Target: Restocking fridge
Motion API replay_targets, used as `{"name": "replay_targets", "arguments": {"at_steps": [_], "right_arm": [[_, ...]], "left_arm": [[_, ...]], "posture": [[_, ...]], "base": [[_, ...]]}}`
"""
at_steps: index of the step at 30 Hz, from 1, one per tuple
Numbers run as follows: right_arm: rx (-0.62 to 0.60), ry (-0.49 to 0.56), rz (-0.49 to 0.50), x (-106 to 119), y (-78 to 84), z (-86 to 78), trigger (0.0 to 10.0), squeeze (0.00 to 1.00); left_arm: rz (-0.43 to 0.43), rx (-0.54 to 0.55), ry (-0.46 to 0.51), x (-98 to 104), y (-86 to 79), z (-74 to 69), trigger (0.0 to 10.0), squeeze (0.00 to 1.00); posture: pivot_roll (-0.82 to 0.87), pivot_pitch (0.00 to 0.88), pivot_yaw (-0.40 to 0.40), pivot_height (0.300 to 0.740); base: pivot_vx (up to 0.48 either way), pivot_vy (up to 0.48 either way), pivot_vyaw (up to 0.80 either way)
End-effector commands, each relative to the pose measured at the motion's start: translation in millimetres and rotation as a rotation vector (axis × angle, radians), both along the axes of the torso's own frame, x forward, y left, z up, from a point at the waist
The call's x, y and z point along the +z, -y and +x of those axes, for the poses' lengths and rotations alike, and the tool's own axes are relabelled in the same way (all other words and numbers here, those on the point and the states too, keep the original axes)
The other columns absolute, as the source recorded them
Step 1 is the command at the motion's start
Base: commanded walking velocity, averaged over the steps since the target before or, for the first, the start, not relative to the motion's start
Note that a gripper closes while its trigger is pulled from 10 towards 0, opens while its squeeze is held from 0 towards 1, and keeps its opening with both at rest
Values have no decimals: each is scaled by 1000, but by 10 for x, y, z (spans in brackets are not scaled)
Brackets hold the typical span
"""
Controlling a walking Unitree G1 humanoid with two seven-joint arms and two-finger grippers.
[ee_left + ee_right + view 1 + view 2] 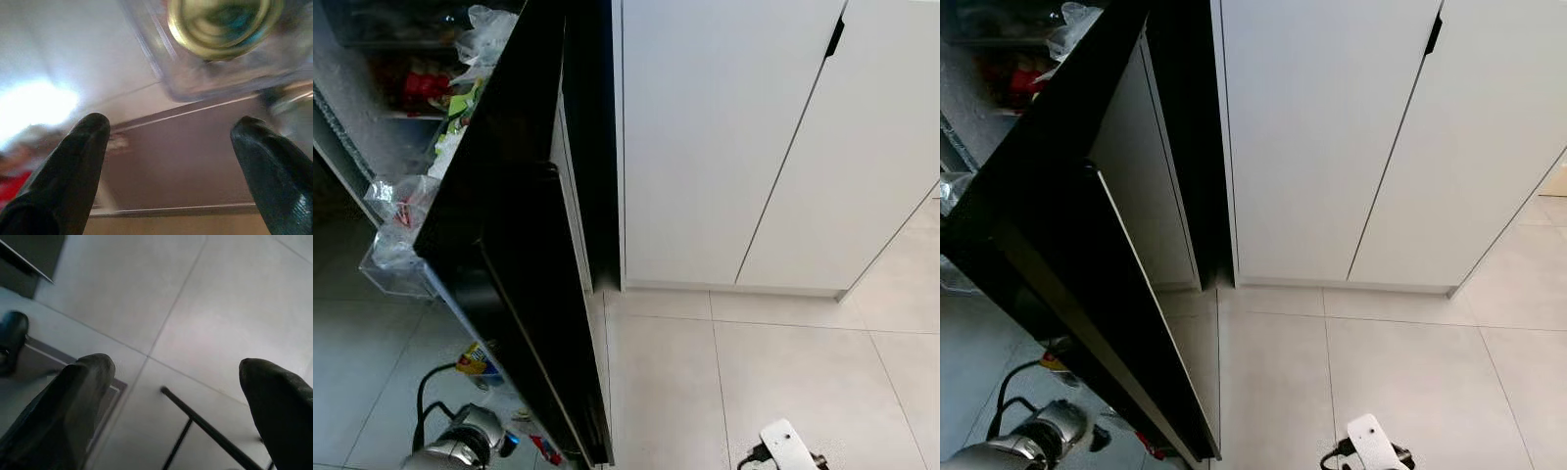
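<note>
One black fridge door [509, 255] swings open across the left half of the head view. Two white cupboard doors [705, 137] fill the upper right. One clear door bin [396, 264] sits at the left edge. One silver arm and one white arm show along the bottom edge, the silver one at the left and the white one right of centre. One gold-rimmed can [220, 22] appears at the top of the left wrist view, above two black fingers [73, 166].

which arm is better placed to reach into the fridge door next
Left. The left gripper is open, pointing down at the clear door bin holding a gold-bottomed can, beside the open black fridge door. The right gripper hangs open over bare floor tiles.
</note>
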State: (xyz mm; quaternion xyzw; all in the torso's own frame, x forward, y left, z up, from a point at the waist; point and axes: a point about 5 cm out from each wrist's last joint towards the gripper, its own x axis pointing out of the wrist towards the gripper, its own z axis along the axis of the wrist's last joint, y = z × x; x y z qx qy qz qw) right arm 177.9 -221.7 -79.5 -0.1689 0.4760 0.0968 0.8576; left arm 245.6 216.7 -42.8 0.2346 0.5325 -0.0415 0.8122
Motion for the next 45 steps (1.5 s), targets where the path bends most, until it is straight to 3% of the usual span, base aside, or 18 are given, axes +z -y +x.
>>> {"name": "replay_targets", "arguments": {"at_steps": [1,3,12,16,20,28,32,45], "right_arm": [[1,10,23,11,-15,22,10000,0],[10,19,52,22,-66,61,10000,0],[-26,38,69,31,-20,50,10000,0],[-99,58,62,52,60,64,10000,0],[-205,104,66,102,167,114,10000,0],[-321,153,84,154,253,171,10000,0],[-392,163,104,156,271,170,10000,0],[-422,184,101,194,356,190,10000,0]], "left_arm": [[-21,55,6,-24,-14,-38,10000,0],[-59,137,39,-41,-6,-54,10000,0],[-102,148,94,-39,21,-32,10000,0],[-127,152,147,-27,33,-4,10000,0],[-169,260,250,-14,37,16,10000,0],[-202,367,265,-29,47,-1,10000,0],[-212,381,289,-24,60,8,10000,0],[-208,326,319,1,75,44,10000,0]], "posture": [[-61,0,12,740],[-61,0,12,740],[-66,0,15,740],[-65,0,15,740],[-60,0,10,740],[-55,0,-3,740],[-50,0,-9,740],[-45,0,-15,740]], "base": [[0,0,0],[0,0,0],[0,0,0],[0,0,0],[0,0,0],[0,0,0],[0,0,0],[0,0,0]]}}
